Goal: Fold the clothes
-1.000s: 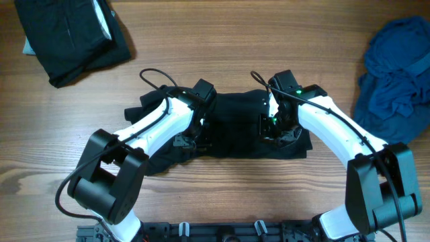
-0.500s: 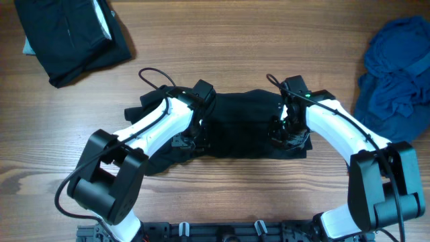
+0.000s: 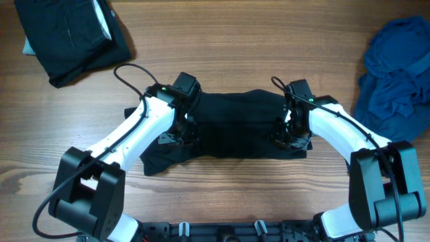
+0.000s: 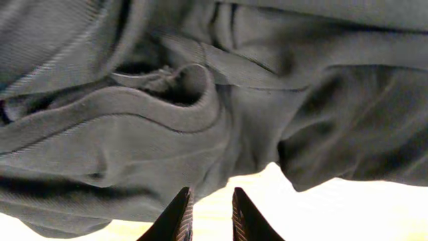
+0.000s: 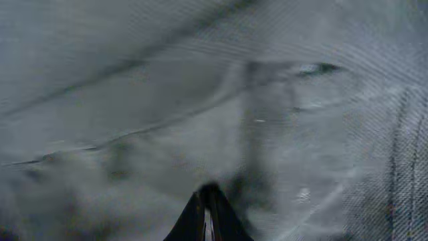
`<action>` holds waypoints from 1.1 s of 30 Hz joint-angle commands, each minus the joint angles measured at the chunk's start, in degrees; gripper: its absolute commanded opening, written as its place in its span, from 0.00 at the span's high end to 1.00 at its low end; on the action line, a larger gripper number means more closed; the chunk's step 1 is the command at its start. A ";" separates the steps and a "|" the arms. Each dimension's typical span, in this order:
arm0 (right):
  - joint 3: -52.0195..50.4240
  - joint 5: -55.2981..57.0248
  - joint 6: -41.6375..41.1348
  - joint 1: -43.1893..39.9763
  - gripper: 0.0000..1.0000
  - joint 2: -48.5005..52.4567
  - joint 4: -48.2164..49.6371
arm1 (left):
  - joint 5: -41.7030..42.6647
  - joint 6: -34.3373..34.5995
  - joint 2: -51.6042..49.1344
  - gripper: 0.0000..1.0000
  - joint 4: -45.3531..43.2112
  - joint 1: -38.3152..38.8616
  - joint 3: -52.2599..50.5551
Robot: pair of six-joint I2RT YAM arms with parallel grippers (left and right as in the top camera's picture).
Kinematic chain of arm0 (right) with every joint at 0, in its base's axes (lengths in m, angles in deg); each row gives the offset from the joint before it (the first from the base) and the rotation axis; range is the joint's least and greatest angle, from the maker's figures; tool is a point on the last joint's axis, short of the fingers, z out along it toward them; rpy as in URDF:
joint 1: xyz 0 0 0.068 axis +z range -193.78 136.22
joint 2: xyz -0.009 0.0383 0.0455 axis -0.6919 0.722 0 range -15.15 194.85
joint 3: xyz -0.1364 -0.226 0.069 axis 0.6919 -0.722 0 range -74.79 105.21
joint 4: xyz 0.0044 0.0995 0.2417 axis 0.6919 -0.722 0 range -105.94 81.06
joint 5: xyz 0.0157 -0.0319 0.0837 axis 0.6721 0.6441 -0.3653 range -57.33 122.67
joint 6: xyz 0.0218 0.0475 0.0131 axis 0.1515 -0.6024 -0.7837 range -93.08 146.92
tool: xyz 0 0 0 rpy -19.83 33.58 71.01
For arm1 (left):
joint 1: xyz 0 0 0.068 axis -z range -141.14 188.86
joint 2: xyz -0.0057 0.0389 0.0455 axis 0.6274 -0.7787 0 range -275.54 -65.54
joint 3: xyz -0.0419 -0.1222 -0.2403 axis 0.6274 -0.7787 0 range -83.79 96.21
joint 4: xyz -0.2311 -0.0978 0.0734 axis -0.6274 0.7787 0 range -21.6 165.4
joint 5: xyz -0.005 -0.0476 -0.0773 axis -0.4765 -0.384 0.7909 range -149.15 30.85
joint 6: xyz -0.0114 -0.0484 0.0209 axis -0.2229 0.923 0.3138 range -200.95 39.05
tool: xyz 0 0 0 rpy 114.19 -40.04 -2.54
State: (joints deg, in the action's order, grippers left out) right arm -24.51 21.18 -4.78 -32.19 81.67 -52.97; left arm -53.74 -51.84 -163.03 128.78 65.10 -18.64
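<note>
On table [image 3: 255,60] | black shirt [image 3: 235,128], L edge rumpled | bare wood beyond

Wooden table [image 3: 235,40] with warm brown grain, boards running left to right, even light, soft shadows

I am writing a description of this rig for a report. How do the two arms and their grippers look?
Both the left arm and the right arm have smooth white covers between bulky black joints. A thin black cable loops from the left one; a small green light glows near each wrist. The left gripper and right gripper have slim, dark, pointed fingers.
</note>
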 commanded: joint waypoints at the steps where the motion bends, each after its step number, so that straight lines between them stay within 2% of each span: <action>1: -1.36 1.18 -1.05 -1.53 0.95 0.85 0.87 | -2.40 1.84 0.13 0.79 0.28 -1.81 -0.44; 15: -2.21 1.46 -0.35 -1.95 0.94 0.92 4.04 | -2.08 3.10 -2.82 0.81 -3.15 -5.77 -6.03; 20: -2.21 2.14 -0.37 -2.14 0.94 0.92 4.31 | -4.46 2.86 -2.84 0.77 -4.13 -6.69 -6.54; 33: -2.21 2.95 3.08 -8.24 0.92 0.92 4.15 | -1.84 3.15 -2.84 0.75 -9.88 -10.05 -13.18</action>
State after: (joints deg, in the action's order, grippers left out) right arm -25.38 19.61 -3.54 -38.24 81.58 -49.36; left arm -54.99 -49.81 -165.26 120.00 56.40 -29.77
